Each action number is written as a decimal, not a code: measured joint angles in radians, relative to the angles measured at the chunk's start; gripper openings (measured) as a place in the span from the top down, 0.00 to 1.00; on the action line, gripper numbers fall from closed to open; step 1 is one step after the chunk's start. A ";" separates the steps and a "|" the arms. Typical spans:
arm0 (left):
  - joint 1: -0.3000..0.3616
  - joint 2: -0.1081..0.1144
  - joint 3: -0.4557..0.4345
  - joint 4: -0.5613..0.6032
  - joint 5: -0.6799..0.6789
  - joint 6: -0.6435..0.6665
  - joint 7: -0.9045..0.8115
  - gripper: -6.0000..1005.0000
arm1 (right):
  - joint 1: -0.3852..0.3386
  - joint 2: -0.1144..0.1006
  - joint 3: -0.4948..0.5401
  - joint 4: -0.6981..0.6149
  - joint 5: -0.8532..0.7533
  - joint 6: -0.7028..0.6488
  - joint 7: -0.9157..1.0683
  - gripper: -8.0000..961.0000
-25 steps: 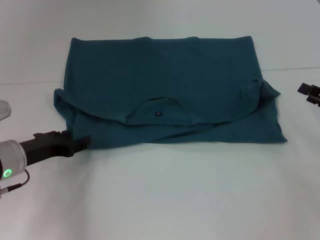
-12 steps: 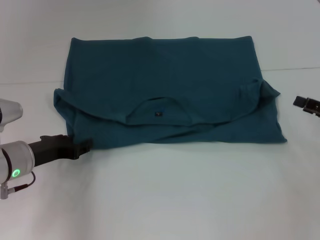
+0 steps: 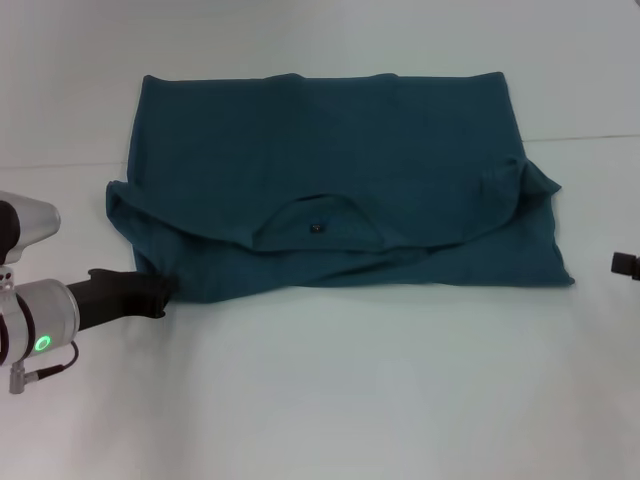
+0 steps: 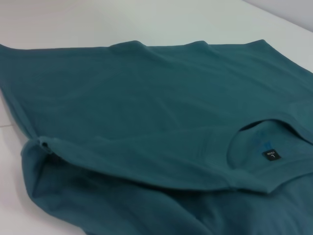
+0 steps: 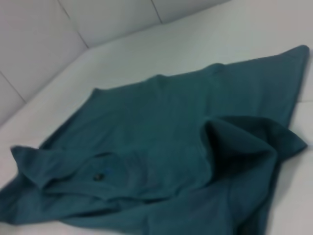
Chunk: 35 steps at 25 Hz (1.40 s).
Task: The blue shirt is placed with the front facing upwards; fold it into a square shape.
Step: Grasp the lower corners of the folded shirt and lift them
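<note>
Left gripper visible, right gripper (image 3: 627, 264) partly visible.

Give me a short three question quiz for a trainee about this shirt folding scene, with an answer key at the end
1. True or false: the blue shirt lies fully spread out, with no fold yet.
2. Which gripper is at the shirt's edge? A) left gripper B) right gripper
3. What small dark item shows inside the collar?

Key
1. False. Its collar end is folded over the body, so the collar sits near the middle of the near side.
2. A. It is at the shirt's near corner on the robot's left; the right gripper is off to the right, apart from the cloth, above the white table.
3. The neck label.
</note>
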 joint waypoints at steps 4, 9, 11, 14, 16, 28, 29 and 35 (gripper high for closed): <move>-0.007 0.000 0.007 0.000 0.000 -0.002 0.000 0.93 | -0.001 0.019 -0.001 -0.010 -0.028 0.026 -0.019 0.34; -0.014 0.000 0.009 0.000 -0.001 -0.001 0.001 0.98 | 0.009 0.050 -0.001 -0.018 -0.048 0.109 -0.015 0.24; -0.015 0.000 0.009 0.001 -0.003 -0.001 0.001 0.98 | 0.015 0.057 0.001 -0.018 -0.048 0.144 -0.009 0.25; -0.016 0.000 0.009 0.003 -0.005 0.002 0.001 0.98 | 0.029 0.063 0.001 -0.011 -0.048 0.165 -0.006 0.25; -0.016 0.000 0.009 0.003 -0.004 0.002 0.001 0.98 | 0.039 0.067 -0.002 -0.008 -0.048 0.172 -0.007 0.25; -0.016 0.000 0.009 0.000 -0.004 0.005 0.001 0.98 | 0.081 0.082 -0.040 0.035 -0.094 0.247 -0.004 0.25; -0.016 0.000 0.009 0.000 -0.004 0.005 0.001 0.98 | 0.084 0.083 -0.040 0.039 -0.096 0.250 -0.004 0.25; -0.017 0.000 0.009 0.000 -0.004 0.007 0.001 0.98 | 0.106 0.083 -0.041 0.059 -0.123 0.257 -0.004 0.28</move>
